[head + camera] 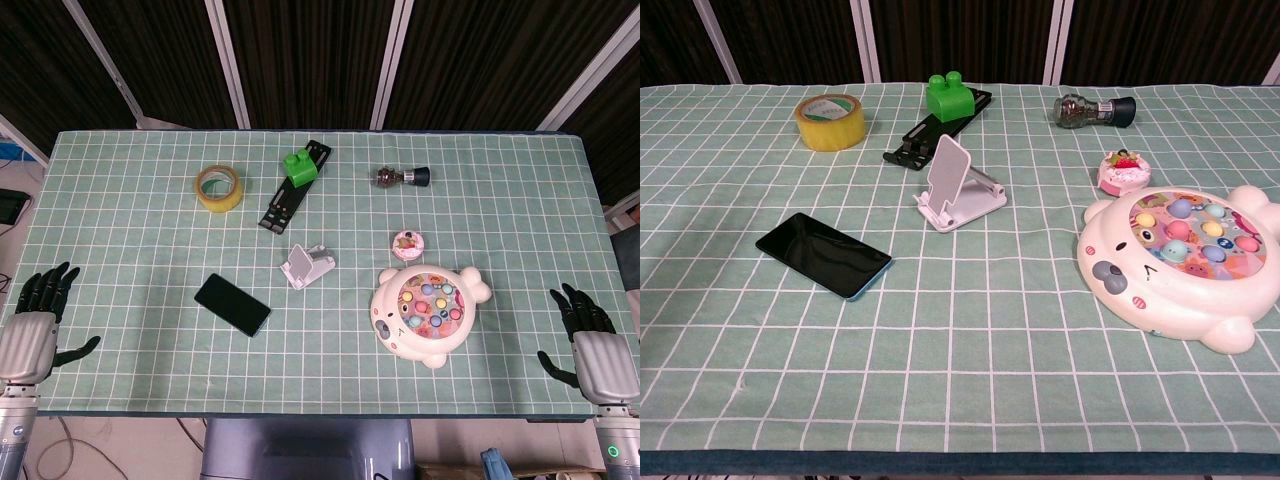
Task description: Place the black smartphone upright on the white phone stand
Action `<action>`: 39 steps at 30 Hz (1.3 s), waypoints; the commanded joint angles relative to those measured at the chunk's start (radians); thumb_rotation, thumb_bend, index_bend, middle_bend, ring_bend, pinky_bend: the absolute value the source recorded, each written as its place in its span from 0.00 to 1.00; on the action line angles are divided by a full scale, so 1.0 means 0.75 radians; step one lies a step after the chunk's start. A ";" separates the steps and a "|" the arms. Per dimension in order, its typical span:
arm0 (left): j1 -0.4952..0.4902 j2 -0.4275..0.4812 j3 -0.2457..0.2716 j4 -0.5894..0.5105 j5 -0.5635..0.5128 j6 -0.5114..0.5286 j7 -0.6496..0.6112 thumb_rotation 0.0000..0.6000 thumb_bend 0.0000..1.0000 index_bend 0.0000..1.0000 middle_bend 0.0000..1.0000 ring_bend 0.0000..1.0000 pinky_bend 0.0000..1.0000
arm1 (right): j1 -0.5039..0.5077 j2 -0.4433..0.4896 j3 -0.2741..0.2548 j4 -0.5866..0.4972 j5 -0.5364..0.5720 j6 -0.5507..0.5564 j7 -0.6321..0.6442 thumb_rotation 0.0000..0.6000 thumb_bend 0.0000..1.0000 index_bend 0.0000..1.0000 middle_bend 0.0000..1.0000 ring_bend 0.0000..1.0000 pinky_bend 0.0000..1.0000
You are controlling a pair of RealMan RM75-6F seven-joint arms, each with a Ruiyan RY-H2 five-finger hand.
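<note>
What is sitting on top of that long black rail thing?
A green toy brick sits on the black rail's far end. Only the bit of rail beneath the brick is hidden.

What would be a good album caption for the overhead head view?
Open hands wait at the table's edge; black smartphone lies flat beside the empty white phone stand.

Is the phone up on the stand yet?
No. The black smartphone lies flat, screen up, on the cloth, apart from the empty white phone stand.
</note>
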 commanded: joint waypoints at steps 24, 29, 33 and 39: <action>-0.144 0.010 -0.030 -0.085 0.014 -0.176 0.274 1.00 0.10 0.00 0.00 0.00 0.00 | 0.005 0.001 0.004 -0.003 0.012 -0.011 -0.003 1.00 0.34 0.09 0.00 0.00 0.15; -0.264 -0.013 -0.068 -0.139 -0.097 -0.359 0.517 1.00 0.10 0.00 0.00 0.00 0.00 | 0.006 0.002 0.006 -0.005 0.017 -0.016 -0.003 1.00 0.34 0.09 0.00 0.00 0.15; -0.358 -0.054 -0.092 -0.155 -0.214 -0.483 0.706 1.00 0.11 0.00 0.00 0.00 0.00 | 0.008 0.002 0.007 -0.007 0.021 -0.019 -0.005 1.00 0.34 0.09 0.00 0.00 0.15; -0.479 -0.130 -0.114 -0.165 -0.374 -0.599 0.921 1.00 0.13 0.03 0.05 0.00 0.00 | 0.009 0.002 0.008 -0.009 0.025 -0.022 -0.007 1.00 0.34 0.09 0.00 0.00 0.15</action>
